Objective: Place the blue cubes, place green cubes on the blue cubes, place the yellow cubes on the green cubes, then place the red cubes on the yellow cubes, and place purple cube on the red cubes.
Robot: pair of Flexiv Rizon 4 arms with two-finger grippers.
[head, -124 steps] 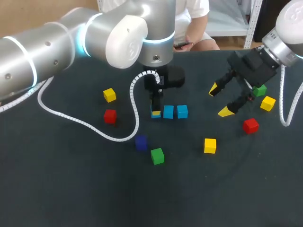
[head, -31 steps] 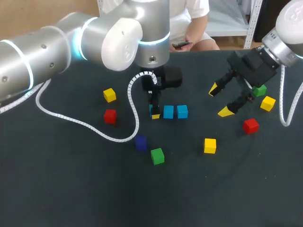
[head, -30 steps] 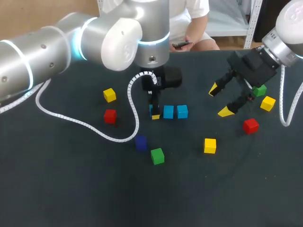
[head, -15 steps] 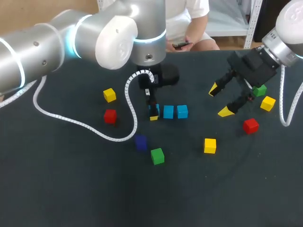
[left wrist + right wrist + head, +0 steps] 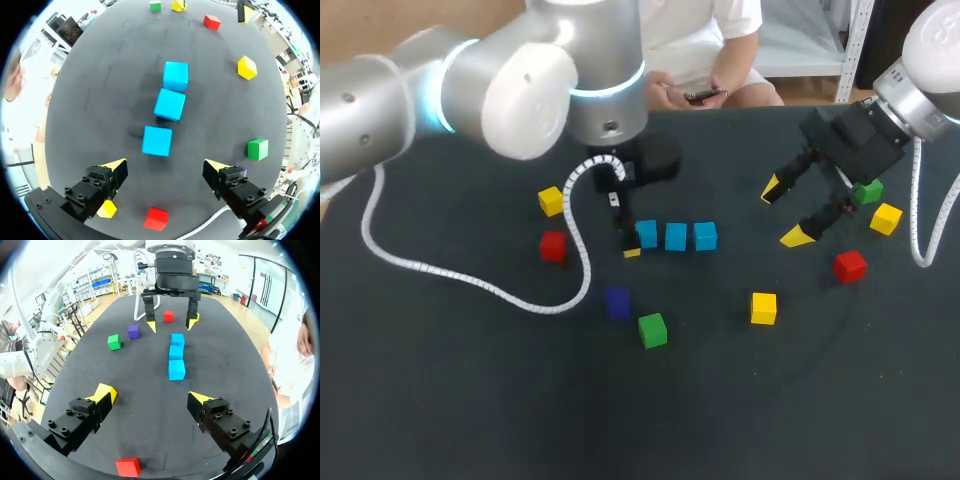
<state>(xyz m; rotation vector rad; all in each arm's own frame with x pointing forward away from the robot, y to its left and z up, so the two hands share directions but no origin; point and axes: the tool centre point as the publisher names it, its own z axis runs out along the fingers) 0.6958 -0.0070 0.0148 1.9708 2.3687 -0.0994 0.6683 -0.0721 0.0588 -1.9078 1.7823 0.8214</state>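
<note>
I am holding my left gripper [image 5: 165, 165] wide open and empty, with the row of three blue cubes [image 5: 170, 104] lying just ahead of its fingers. The nearest cube is not touching either finger. My right gripper [image 5: 788, 212] is also hanging open with nothing in it, well apart from the row, with a green cube [image 5: 867, 192] just behind it. A second green cube [image 5: 257, 149] is sitting beside one finger of my left gripper, and the purple cube [image 5: 617, 302] is near it.

The greens are coming next, I judge. Swinging over with the fingers this spread, I am risking a clip on the nearest blue cube, which would skew the row. Closing on the green one carelessly could also nudge the purple cube. The white cable [image 5: 470, 280] is trailing near a red cube [image 5: 552, 245] and may drag it.
</note>
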